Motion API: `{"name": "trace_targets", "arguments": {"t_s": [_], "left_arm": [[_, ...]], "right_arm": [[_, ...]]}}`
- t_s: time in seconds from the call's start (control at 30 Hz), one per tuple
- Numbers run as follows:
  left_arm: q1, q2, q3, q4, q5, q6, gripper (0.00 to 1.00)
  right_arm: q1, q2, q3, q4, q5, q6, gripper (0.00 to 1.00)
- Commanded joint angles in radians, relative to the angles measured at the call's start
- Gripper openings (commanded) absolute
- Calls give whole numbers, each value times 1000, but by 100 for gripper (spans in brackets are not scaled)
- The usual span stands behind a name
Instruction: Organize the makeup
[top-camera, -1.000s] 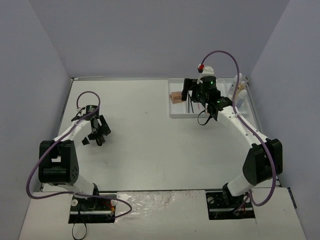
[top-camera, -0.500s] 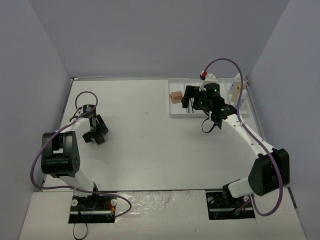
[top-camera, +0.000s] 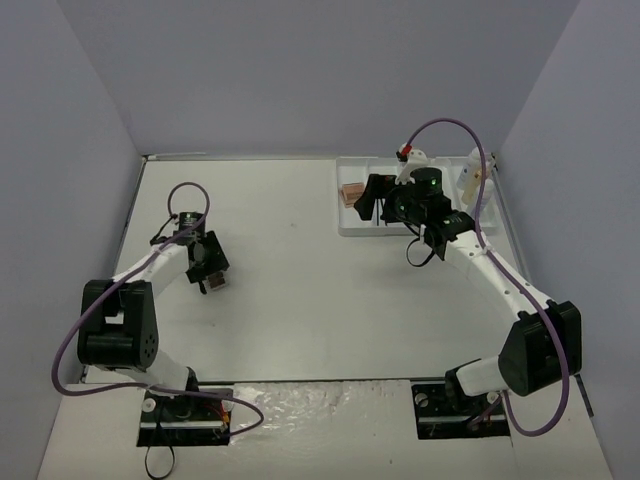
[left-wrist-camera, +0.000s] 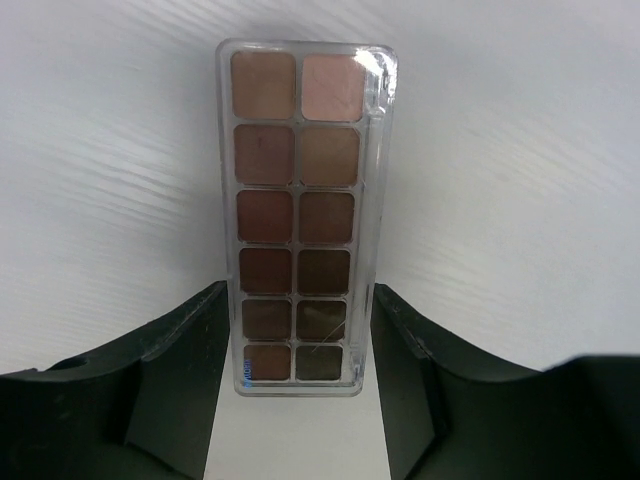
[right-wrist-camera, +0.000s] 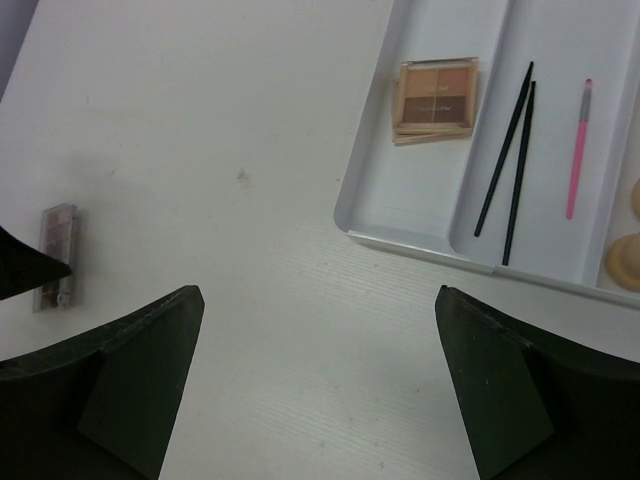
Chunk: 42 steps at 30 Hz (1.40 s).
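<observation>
A long clear eyeshadow palette (left-wrist-camera: 298, 210) with brown and pink pans is held in my left gripper, moving with it just over the white table. My left gripper (left-wrist-camera: 300, 295) straddles its near end, and both fingers press against its long sides. From the right wrist the same palette (right-wrist-camera: 55, 255) shows far left. My right gripper (right-wrist-camera: 318, 300) hangs wide open over bare table in front of the white divided tray (right-wrist-camera: 400, 240), holding nothing. In the tray lie a square palette (right-wrist-camera: 436, 100), two black pencils (right-wrist-camera: 505, 150), a pink pencil (right-wrist-camera: 578, 150) and peach sponges (right-wrist-camera: 628, 262).
The tray (top-camera: 345, 232) sits at the back right of the table, with small bottles (top-camera: 476, 170) at its right end. Blue-grey walls close in the table on three sides. My right gripper (top-camera: 372, 200) hovers at the tray's left end.
My left gripper swung right and nearer, settling over the long palette while its jaws narrowed from wide open onto its sides. The right gripper drew slightly left off the tray, staying open.
</observation>
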Motion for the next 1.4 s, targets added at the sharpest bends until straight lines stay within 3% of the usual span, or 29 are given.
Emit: {"name": "trace_targets", "arguments": {"t_s": [0.0,0.13,0.53,0.7,0.87,1.1,1.37], "left_arm": [[-162,-138,106,-22,70,6,28],[-276,-214,140,51,133,-29,28],[-467,-239,211,269,265,-84,28],[-488,-252,227,300,261,-102,27],[-494,-275,209,317,274,-123,28],[-515,-280,183,372,273,-136,28],[-518,-253,195,404,267,-151,27]], "right_arm": [[1,-55,25,87,-156,53,99],[18,-43,63,90,-248,123,98],[182,87,185,144,-257,264,88],[252,129,201,156,-190,296,84],[267,126,164,153,-89,317,78],[269,140,157,154,-64,325,70],[282,148,131,159,-72,337,48]]}}
